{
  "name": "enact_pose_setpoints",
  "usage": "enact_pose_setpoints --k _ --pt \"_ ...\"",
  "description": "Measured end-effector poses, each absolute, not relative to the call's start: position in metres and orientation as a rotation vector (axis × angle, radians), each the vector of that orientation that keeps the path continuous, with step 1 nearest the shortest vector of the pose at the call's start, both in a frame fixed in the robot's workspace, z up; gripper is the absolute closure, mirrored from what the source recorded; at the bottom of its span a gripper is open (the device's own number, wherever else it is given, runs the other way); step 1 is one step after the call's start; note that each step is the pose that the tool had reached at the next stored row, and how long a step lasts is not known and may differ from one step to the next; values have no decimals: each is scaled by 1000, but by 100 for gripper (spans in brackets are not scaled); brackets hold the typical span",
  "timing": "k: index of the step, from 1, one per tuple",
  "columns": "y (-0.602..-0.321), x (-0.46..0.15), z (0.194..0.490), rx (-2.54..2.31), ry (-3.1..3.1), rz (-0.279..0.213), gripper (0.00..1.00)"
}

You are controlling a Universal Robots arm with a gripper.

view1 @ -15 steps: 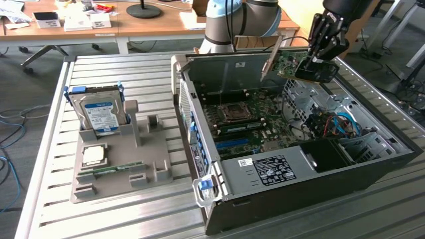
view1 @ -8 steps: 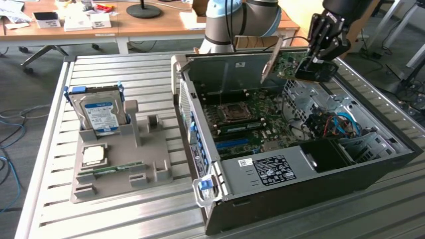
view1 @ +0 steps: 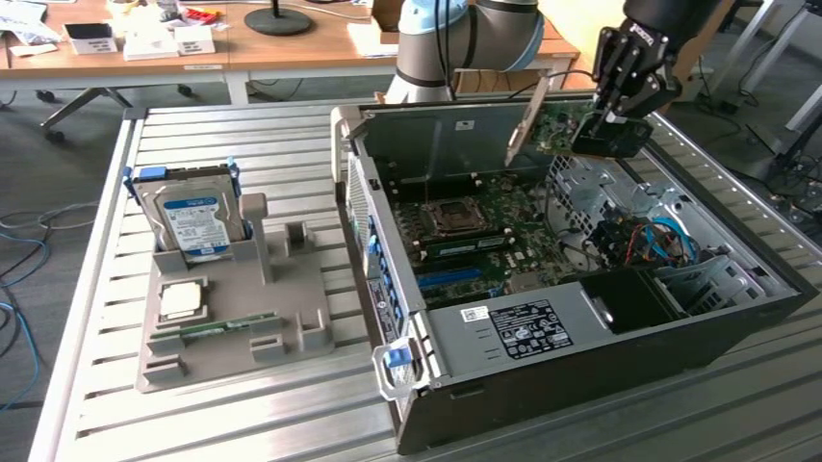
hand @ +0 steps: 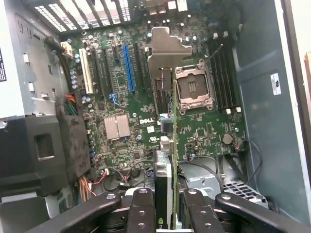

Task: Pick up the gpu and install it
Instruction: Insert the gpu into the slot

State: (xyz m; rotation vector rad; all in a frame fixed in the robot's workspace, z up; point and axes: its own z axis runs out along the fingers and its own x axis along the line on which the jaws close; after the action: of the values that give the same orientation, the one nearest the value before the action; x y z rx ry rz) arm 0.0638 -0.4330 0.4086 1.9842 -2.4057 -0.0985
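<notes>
My gripper (view1: 602,133) is shut on the gpu (view1: 555,123), a green card with a silver end bracket (view1: 526,117), and holds it in the air over the far end of the open computer case (view1: 719,332). In the wrist view the gpu (hand: 168,160) stands edge-on between my gripper's (hand: 165,201) black fingers (hand: 141,208), its bracket (hand: 167,48) pointing away. Below it lies the green motherboard (hand: 121,102) with a blue slot (hand: 129,68) and the bare processor socket (hand: 193,90). The card hangs above the board, apart from it.
On the exterior view's left, a grey holder (view1: 295,308) carries a silver hard drive (view1: 192,219), a processor chip (view1: 180,300) and a narrow memory stick (view1: 225,325). The case's raised side walls (view1: 437,135), drive cage (view1: 629,298) and cables (view1: 655,241) surround the board. Desks stand behind.
</notes>
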Motion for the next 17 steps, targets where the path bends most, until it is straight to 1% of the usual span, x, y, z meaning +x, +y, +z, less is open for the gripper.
enact_pose_setpoints --k 9,17 --pt "-433 61 403 2042 -2398 -58 73" --pt "-433 55 400 2079 -2386 -57 73"
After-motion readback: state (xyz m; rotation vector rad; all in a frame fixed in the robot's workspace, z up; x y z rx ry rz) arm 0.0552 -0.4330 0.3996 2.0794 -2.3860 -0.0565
